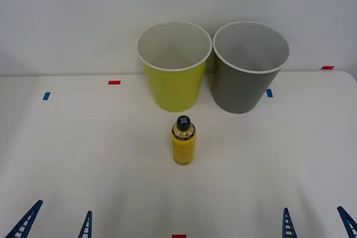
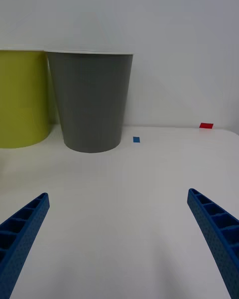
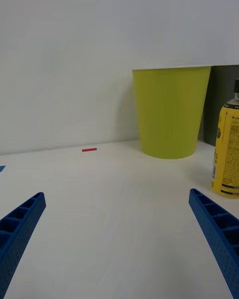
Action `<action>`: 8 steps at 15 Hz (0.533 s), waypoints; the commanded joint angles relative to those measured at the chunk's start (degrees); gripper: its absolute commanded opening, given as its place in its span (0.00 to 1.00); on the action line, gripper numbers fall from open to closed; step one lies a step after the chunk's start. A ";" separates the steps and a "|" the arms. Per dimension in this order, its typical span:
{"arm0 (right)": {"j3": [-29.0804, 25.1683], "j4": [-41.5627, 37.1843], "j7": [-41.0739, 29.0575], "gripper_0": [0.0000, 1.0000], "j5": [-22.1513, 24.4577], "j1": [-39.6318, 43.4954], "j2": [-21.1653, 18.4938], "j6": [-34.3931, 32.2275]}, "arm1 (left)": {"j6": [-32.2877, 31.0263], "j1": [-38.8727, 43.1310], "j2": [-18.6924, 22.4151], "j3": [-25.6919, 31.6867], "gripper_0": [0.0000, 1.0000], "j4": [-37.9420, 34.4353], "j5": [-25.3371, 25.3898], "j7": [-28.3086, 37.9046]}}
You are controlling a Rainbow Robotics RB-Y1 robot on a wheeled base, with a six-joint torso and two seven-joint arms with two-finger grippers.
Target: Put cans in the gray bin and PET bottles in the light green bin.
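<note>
A small PET bottle (image 1: 183, 141) with a yellow label and black cap stands upright on the white table, just in front of the two bins; the left wrist view catches it at its edge (image 3: 228, 157). The light green bin (image 1: 173, 66) (image 3: 171, 110) (image 2: 21, 98) stands at the back, with the gray bin (image 1: 250, 66) (image 2: 93, 99) touching it on the right. Both bins look empty inside. My left gripper (image 1: 54, 223) (image 3: 119, 239) is open near the table's front left edge. My right gripper (image 1: 316, 224) (image 2: 119, 239) is open at the front right. No cans are in view.
Small red tape marks (image 1: 114, 82) (image 1: 327, 67) (image 1: 178, 236) and blue tape marks (image 1: 46, 96) (image 1: 269, 92) lie on the table (image 1: 83, 154). A plain white wall rises right behind the bins.
</note>
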 commanded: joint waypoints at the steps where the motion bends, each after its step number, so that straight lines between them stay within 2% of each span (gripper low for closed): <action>1: 0.00 0.00 0.00 0.96 0.00 0.00 0.00 0.00 | 0.00 0.00 0.00 0.00 1.00 0.00 0.00 0.00; 8: 0.00 0.00 0.00 0.97 0.00 0.00 0.00 0.00 | 0.00 0.00 0.00 0.00 1.00 0.00 0.00 0.00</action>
